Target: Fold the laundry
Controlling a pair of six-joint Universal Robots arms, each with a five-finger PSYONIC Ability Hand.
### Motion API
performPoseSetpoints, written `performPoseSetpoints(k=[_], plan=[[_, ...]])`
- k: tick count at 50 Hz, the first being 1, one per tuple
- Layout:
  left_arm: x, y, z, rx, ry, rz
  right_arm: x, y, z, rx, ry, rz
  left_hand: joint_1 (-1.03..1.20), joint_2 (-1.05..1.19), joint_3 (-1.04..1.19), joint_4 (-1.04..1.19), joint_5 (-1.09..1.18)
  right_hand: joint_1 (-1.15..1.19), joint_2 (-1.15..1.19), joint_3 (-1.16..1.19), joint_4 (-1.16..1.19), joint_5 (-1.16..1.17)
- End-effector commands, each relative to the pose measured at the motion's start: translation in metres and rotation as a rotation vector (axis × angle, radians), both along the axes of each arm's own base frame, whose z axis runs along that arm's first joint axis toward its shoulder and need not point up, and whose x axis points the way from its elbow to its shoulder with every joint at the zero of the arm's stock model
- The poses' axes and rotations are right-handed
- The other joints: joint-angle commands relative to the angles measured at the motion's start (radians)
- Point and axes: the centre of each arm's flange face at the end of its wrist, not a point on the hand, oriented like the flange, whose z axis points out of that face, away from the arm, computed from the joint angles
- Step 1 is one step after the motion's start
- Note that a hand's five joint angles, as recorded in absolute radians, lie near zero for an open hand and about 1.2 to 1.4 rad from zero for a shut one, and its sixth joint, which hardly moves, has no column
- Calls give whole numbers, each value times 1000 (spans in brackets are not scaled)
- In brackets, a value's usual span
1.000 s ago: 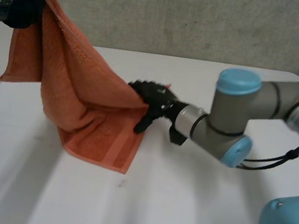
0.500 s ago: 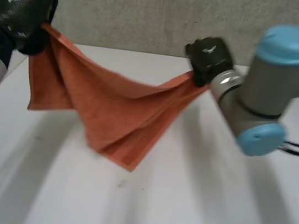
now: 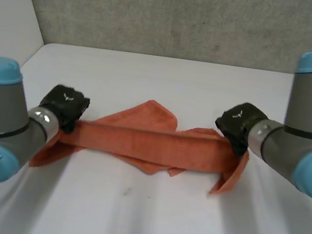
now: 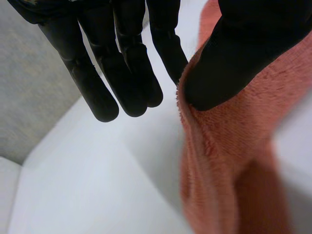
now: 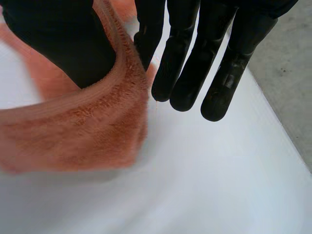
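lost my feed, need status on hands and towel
Left hand pinches one end of orange towel. Right hand pinches the other. Towel stretched between them over table. Nothing in the way.

Left hand (image 3: 64, 106) and right hand (image 3: 236, 122) held apart, both closed in pinches.

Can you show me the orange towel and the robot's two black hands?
towel (image 3: 152, 145): head view, middle of the stretched strip.
left hand (image 3: 65, 107): head view, back of the hand.
right hand (image 3: 236, 123): head view, back of the hand.

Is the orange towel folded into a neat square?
No, the orange towel stretches as a long band between left hand and right hand.
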Motion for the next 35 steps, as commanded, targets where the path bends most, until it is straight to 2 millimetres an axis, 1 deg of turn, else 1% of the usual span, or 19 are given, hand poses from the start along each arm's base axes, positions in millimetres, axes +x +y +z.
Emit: performPoseSetpoints(k=[1,2,3,4,5,6,7,8,11,12,14,19,20,22,23,26,27,33,35], plan=[[-22,-68,86,-439,70,-6,22,-73,69,-437,-210,-82,270,198,204,200,251,416,218,213,204,236],[-23,-74,102,-516,91,-2,23,-78,84,-504,-249,-100,270,198,204,200,251,416,218,213,204,236],[-25,-79,119,-594,115,0,25,-86,110,-627,-336,-121,270,198,204,200,251,416,218,213,204,236],[-27,-83,152,-751,167,4,26,-90,120,-680,-377,-128,270,198,204,200,251,416,218,213,204,236],[-26,-82,168,-831,193,7,27,-92,128,-726,-412,-133,270,198,204,200,251,416,218,213,204,236],[-26,-82,168,-832,193,7,26,-93,136,-770,-449,-133,270,198,204,200,251,416,218,213,204,236],[-26,-80,185,-908,217,9,26,-90,153,-843,-517,-126,270,198,204,200,251,416,218,213,204,236],[-23,-73,212,-1041,259,17,24,-86,163,-877,-543,-122,270,198,204,200,251,416,218,213,204,236],[-20,-62,234,-1167,300,22,16,-71,184,-942,-605,-114,270,198,204,200,251,416,218,213,204,236],[-19,-57,231,-1168,304,17,14,-66,186,-948,-614,-108,270,198,204,200,251,416,218,213,204,236],[-17,-53,217,-1114,290,17,12,-55,177,-926,-605,-76,270,198,204,200,251,416,218,213,204,236],[-9,-50,161,-896,222,27,14,-45,119,-756,-521,-19,270,198,204,200,251,416,218,213,204,236],[-7,-47,137,-806,196,28,13,-43,110,-729,-509,-17,270,198,204,200,251,416,218,213,204,236],[-4,-44,116,-728,171,31,11,-40,93,-672,-481,-16,270,198,204,200,251,416,218,213,204,236],[1,-42,95,-653,145,39,10,-39,83,-641,-465,-14,270,198,204,200,251,416,218,213,204,236],[9,-38,63,-546,109,54,3,-28,43,-483,-392,-8,270,198,204,200,251,416,218,213,204,236],[10,-33,42,-483,90,50,1,-26,36,-447,-377,-6,270,198,204,200,251,416,218,213,204,236],[15,-16,-10,-314,31,43,-7,-15,-21,-151,-265,-31,270,198,204,200,251,416,218,213,204,236],[17,-10,-23,-257,12,41,-8,-14,-27,-117,-247,-38,270,198,204,200,251,416,218,213,204,236]])
